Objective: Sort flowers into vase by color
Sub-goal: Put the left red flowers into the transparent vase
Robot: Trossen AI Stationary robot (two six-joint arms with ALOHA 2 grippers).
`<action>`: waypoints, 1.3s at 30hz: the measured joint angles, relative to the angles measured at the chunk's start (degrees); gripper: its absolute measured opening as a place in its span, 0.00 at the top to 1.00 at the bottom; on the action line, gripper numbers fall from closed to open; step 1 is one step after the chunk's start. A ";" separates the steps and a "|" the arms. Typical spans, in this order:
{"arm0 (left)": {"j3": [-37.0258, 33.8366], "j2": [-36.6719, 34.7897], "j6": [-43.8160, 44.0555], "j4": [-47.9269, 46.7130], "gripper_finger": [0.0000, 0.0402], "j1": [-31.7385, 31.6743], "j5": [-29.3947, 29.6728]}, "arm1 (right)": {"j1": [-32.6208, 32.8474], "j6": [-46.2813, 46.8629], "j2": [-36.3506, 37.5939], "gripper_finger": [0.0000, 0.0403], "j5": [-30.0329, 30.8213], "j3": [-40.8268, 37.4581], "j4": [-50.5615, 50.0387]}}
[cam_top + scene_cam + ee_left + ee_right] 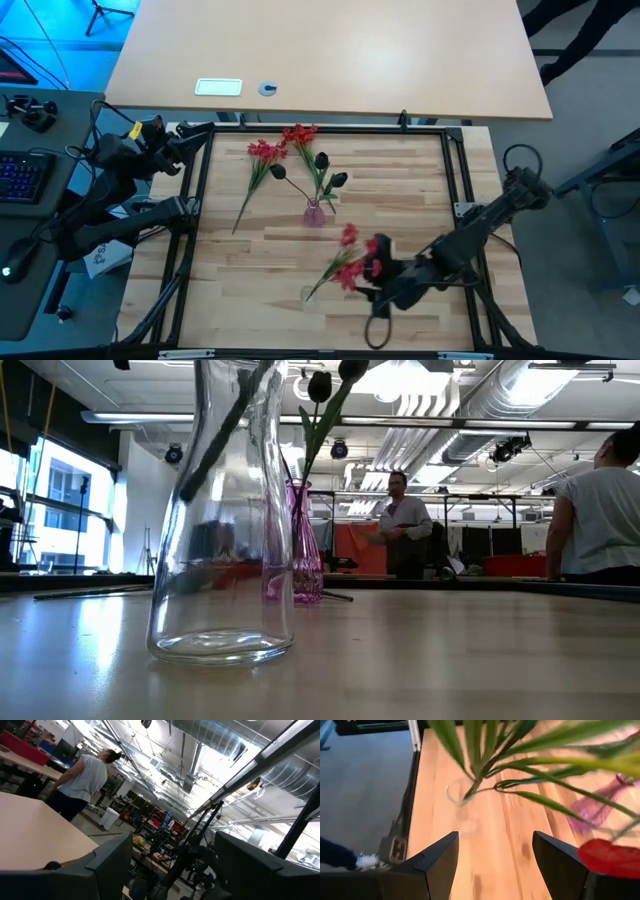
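One red-blossomed green-stemmed flower bunch (345, 262) is seated stem-down in clear glass vase (309, 293), leaning toward right gripper (372, 285); fingers spread, released. Left gripper (200, 135) parked at table edge; state cannot be told.

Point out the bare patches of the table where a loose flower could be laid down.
Free: the near-left corner of the table, left of the clear vase, and the far-right stretch right of the pink vase. Crowded: the far middle, where red flowers and dark tulips lie around the pink vase, and near centre, where the right gripper is among red blossoms.
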State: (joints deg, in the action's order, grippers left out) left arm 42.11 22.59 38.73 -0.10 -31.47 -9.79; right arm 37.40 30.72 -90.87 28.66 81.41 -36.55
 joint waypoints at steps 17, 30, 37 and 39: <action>0.00 0.00 -1.47 0.01 0.33 0.00 0.04 | -6.27 -7.26 -9.07 0.39 -21.90 -0.04 18.38; 0.00 0.01 -1.47 -0.01 0.33 0.00 -0.42 | -2.83 5.51 -9.62 0.39 -39.10 -0.04 12.81; 0.00 0.00 -1.47 -0.02 0.33 0.01 -0.51 | 1.85 14.11 -9.53 0.39 -43.07 -0.04 6.86; 0.00 0.00 -1.47 0.00 0.33 0.01 -0.51 | 3.18 17.86 -9.53 0.39 -45.28 -0.04 5.21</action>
State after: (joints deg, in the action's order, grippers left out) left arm 42.11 22.59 37.26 -0.10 -31.46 -10.31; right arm 40.58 48.58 -100.40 -16.62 81.36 -31.33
